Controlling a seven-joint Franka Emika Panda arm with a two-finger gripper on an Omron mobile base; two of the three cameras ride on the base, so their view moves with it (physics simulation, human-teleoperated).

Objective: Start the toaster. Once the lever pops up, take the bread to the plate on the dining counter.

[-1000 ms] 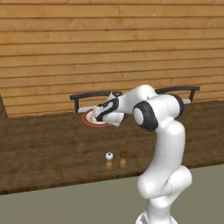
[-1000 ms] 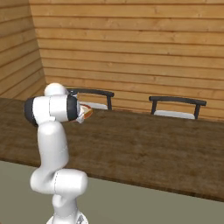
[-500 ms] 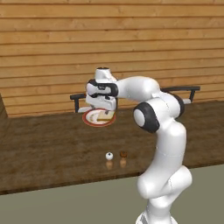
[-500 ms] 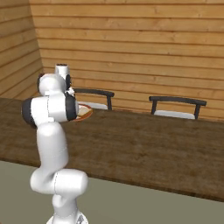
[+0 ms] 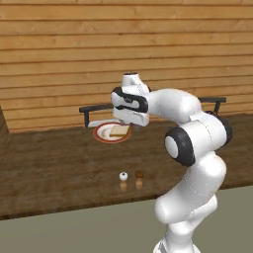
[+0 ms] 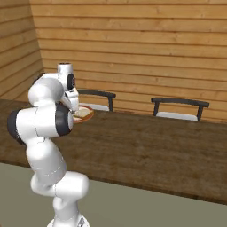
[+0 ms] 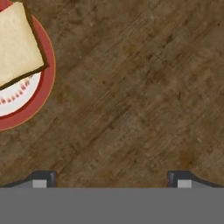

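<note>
While the bread (image 7: 17,43) lay flat on the plate (image 7: 41,94), the claw (image 7: 111,178) stood wide open and empty above the dining counter (image 7: 144,100), its two fingertips (image 7: 43,178) set far apart over bare wood. Compared with a second before, the hand had risen from low beside the plate and swung up to point straight down, so the release was already behind it. From the claw's own camera the plate sat off toward the upper left, well clear of the span between the fingertips, with the slice resting across its red-orange rim on the upper side rather than centred. From the left base camera the hand (image 5: 131,106) hung above and just to the right of the plate (image 5: 105,134), with the slice (image 5: 119,131) on the side of the plate nearest the hand. Two small shakers, a white one (image 5: 123,176) and a brown one (image 5: 139,174), stood nearer the counter's front edge, well apart from the plate.

Judged from this, the delivery looked finished: bread on plate, nothing gripped, arm retreating.
</note>
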